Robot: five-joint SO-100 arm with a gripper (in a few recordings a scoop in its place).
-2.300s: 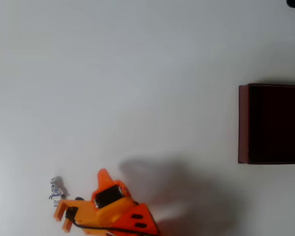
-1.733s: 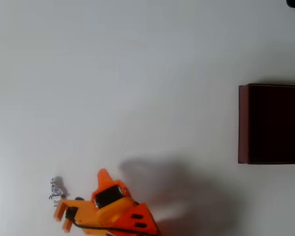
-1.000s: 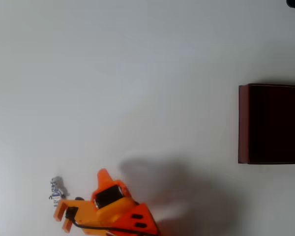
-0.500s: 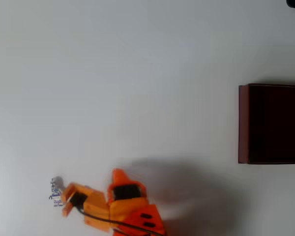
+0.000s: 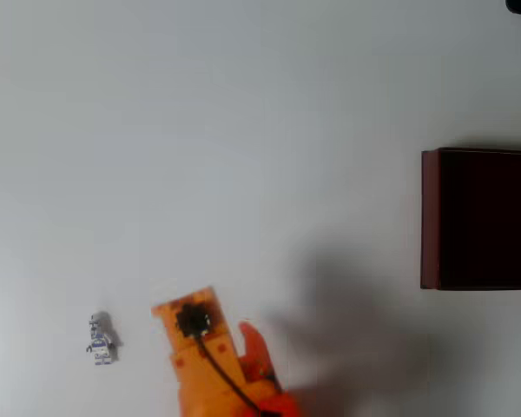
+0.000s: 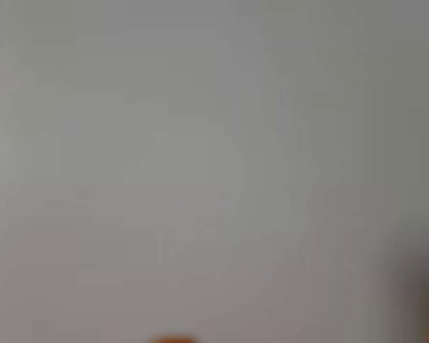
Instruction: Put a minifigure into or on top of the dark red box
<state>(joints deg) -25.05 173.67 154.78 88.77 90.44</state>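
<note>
The orange hand (image 5: 187, 323), its opening impossible to judge from above, has swung away from the minifigure (image 5: 101, 338), which stays ungrasped on the white bench (image 5: 243, 130), well apart from the dark red box (image 5: 478, 219), signalling a missed pickup.

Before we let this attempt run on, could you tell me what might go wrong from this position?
1. The minifigure is tiny and lies free on the table, apart from the orange arm; a slightly off approach could push it away.
2. The wrist view is blurred and featureless, so it offers little help for aiming.
3. The dark red box sits far across, at the overhead view's right edge, so a weak grip could drop the figure during the long carry.
</note>
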